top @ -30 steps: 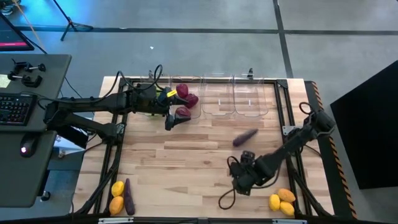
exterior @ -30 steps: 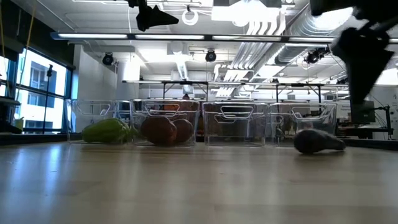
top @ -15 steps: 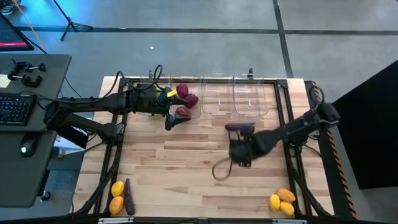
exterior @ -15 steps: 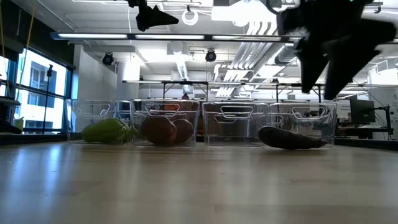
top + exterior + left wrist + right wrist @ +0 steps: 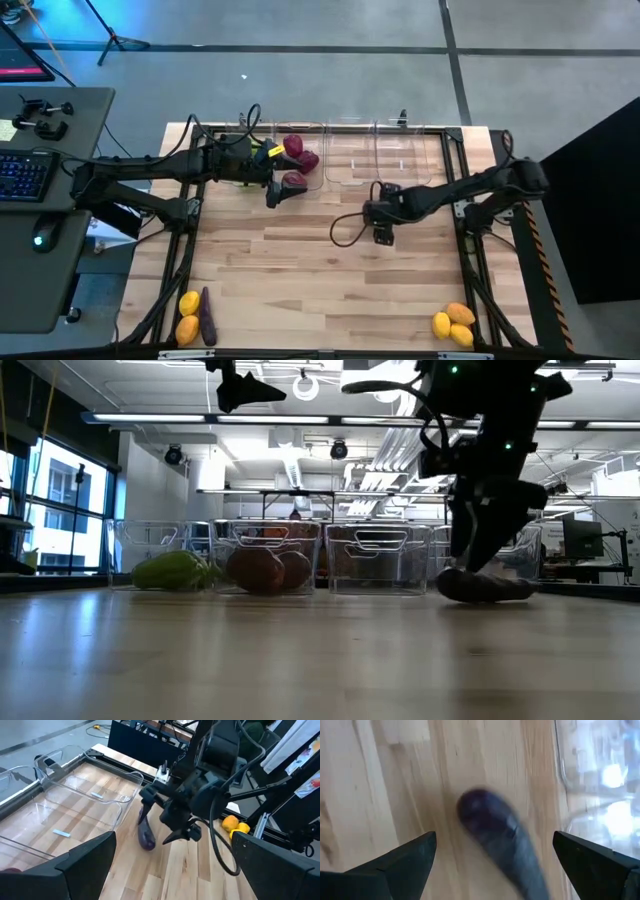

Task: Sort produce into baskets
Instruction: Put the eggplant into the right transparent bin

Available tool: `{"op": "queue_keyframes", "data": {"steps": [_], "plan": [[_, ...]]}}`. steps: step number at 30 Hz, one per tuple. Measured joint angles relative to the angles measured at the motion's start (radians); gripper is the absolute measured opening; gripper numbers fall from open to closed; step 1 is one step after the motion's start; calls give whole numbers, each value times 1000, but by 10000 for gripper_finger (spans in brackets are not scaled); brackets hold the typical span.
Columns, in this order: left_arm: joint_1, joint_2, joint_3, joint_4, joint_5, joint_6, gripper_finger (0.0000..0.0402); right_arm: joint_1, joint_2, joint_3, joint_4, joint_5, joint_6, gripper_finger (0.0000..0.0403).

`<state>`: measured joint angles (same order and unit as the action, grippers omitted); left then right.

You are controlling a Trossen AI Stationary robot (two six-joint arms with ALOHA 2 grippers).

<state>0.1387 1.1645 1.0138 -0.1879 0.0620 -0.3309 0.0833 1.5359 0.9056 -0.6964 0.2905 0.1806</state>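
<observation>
1. Pale wooden counter [image 5: 300,260], four clear baskets [image 5: 400,160] along its far edge.
2. Right jaws [image 5: 385,218] spread wide, poised directly above the purple eggplant [image 5: 495,832].
3. Eggplant flat between both fingers, just beside a basket wall, long axis slanting across the gap.
4. Left jaws [image 5: 272,190] wide too, empty, well apart, so farther from the eggplant.

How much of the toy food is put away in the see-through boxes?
Done: dark red round pieces lie in a clear plastic bin. In hand: the right pincer is open over the long purple eggplant on the table. Left: yellow-orange fruits at both near corners and another eggplant.
</observation>
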Motion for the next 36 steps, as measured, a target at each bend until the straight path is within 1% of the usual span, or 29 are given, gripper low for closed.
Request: {"op": "queue_keyframes", "data": {"steps": [4, 9, 11, 13, 16, 18, 20, 23, 24, 25, 27, 30, 32, 34, 36], "plan": [[0, 0, 0, 0, 0, 0, 385, -24, 37, -4, 34, -12, -70, 394], [0, 0, 0, -1, 0, -3, 385, -34, 113, -4, 38, -69, -139, 391], [0, 0, 0, -2, 0, -8, 385, -33, 140, -4, 46, -84, -136, 381], [0, 0, 0, -2, 1, -8, 385, -33, 154, -1, 47, -87, -129, 363], [0, 0, 0, 1, 2, -18, 385, -33, 157, 2, 42, -107, -92, 318], [0, -1, 0, 34, 23, -76, 385, -33, 150, 18, 9, -119, -59, 276], [0, -15, 0, 114, 95, -100, 385, -31, 133, 56, -48, -138, -38, 224], [0, -55, 12, 243, 238, -95, 385, -31, 76, 149, -95, -163, -27, 142], [0, -74, 16, 271, 274, -90, 385, -31, 56, 179, -110, -163, -30, 118], [-1, -93, 18, 283, 296, -85, 385, -31, 35, 208, -118, -154, -38, 108], [0, -135, 21, 294, 311, -62, 385, -39, -14, 266, -108, -102, -53, 108], [0, -197, 21, 267, 311, -17, 385, -80, -91, 329, -102, 42, -67, 108], [0, -227, 21, 245, 311, 0, 385, -127, -127, 350, -106, 116, -66, 108], [0, -242, 21, 222, 311, 0, 385, -185, -165, 354, -107, 144, -54, 113], [0, -248, 21, 204, 311, 1, 385, -258, -194, 357, -110, 152, -45, 144]]}}
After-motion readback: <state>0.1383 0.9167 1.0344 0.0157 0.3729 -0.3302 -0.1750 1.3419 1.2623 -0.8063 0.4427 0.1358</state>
